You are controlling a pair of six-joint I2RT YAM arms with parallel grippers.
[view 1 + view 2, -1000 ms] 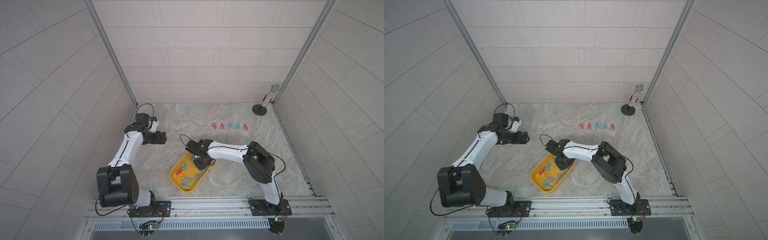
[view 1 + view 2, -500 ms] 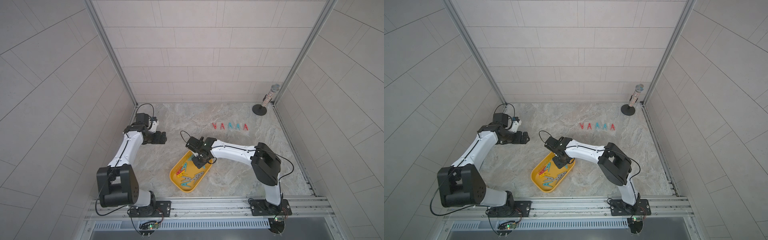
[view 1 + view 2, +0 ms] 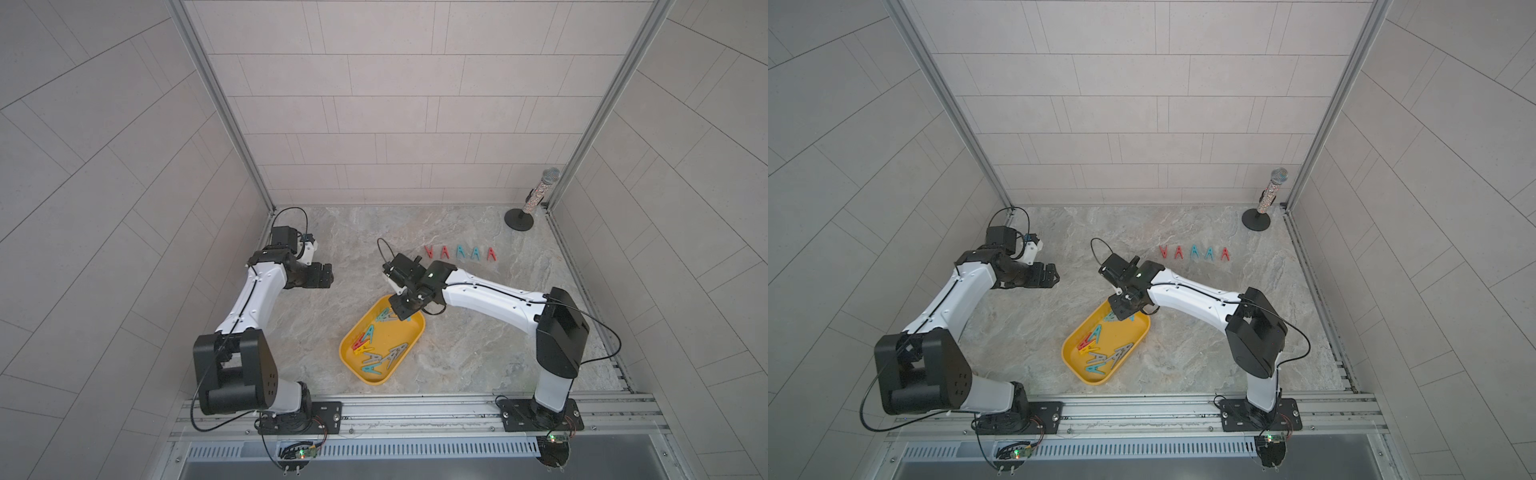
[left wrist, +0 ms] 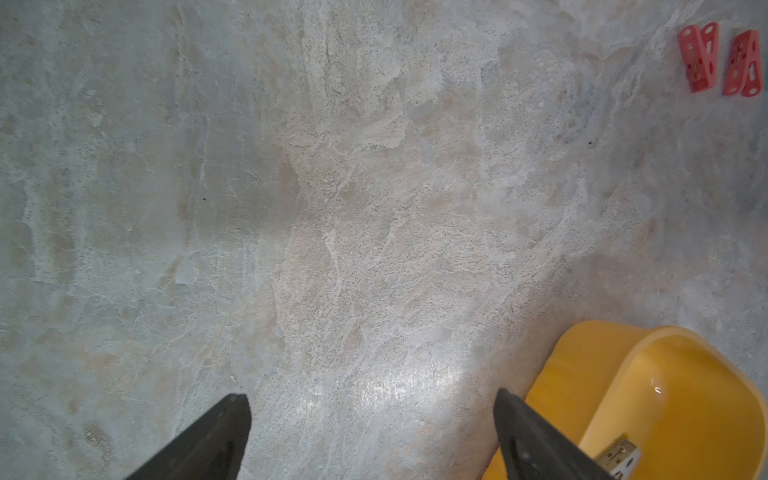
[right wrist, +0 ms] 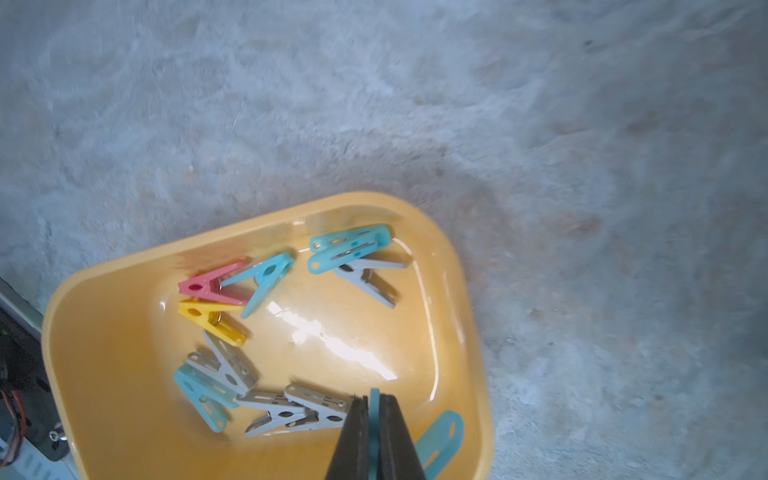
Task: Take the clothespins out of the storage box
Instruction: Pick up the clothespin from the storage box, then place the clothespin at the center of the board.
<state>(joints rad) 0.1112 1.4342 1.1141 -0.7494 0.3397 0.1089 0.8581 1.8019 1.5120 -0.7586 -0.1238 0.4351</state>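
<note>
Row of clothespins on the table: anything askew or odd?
Only one thing: the red clothespin at the end nearest the left arm points opposite to the other four. Nothing looks spilled or damaged.

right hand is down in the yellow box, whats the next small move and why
Probably lift the right hand straight up. Its jaws are shut on a teal clothespin near the storage box wall, with grey clothespins right beside it. A vertical lift should clear the rim without dragging them, before carrying it to the row of clothespins.
</note>
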